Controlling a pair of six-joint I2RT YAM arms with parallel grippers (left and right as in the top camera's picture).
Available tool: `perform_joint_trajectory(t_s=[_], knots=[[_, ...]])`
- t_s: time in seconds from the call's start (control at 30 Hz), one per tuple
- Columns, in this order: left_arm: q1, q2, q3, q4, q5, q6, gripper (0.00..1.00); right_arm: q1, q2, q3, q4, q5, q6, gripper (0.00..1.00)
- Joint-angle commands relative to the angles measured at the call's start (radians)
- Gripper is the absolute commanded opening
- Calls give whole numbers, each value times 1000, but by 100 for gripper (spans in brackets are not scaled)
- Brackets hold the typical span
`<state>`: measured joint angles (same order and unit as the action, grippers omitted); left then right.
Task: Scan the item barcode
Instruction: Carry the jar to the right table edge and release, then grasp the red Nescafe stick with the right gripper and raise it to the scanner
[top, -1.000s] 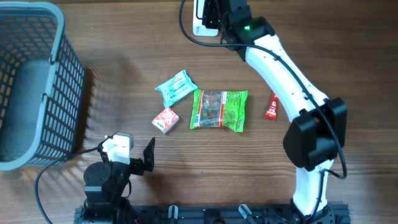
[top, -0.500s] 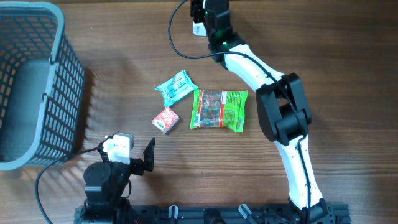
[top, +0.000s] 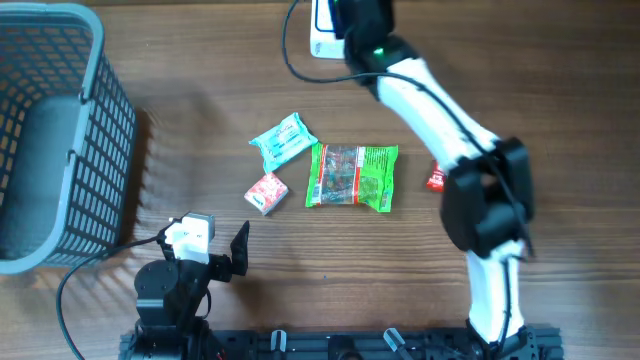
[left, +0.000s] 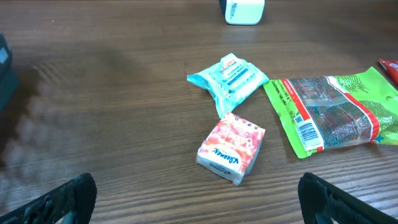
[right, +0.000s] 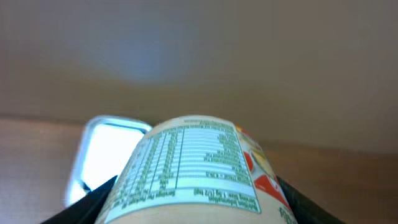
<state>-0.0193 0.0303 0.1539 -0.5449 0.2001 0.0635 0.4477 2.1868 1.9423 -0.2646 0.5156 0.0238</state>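
Okay, wood desk (top: 200, 90): grey basket (top: 50, 130) sits off to the left of the left end effector (left: 199, 199), which is spread wide. Ahead of it lie a green snack bag (left: 336, 112), teal pack (left: 233, 78) and pink box (left: 233, 149). The right end effector (right: 193, 202) pinches the labelled round container (right: 196, 162), just in front of the white scanner (right: 106, 155).

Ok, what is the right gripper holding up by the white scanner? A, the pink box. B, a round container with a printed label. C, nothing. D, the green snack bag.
B: the right wrist view shows a round container with a printed label between the fingers of the right gripper, the white scanner just behind it.
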Motion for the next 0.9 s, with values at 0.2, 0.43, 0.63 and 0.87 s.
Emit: perform_joint_trajectory(t_s=[0.2, 0.43, 0.63, 0.87], knots=[[5, -5, -5, 2, 9, 11, 100, -579, -161, -1, -712, -161, 513, 61], [5, -5, -5, 2, 9, 11, 100, -989, -5, -8, -703, -362, 572, 64], [5, -5, -5, 2, 9, 11, 100, -1070, 147, -10, -682, -390, 579, 66], [5, -5, -5, 2, 9, 11, 100, -1075, -19, 44, -692, -341, 450, 100]])
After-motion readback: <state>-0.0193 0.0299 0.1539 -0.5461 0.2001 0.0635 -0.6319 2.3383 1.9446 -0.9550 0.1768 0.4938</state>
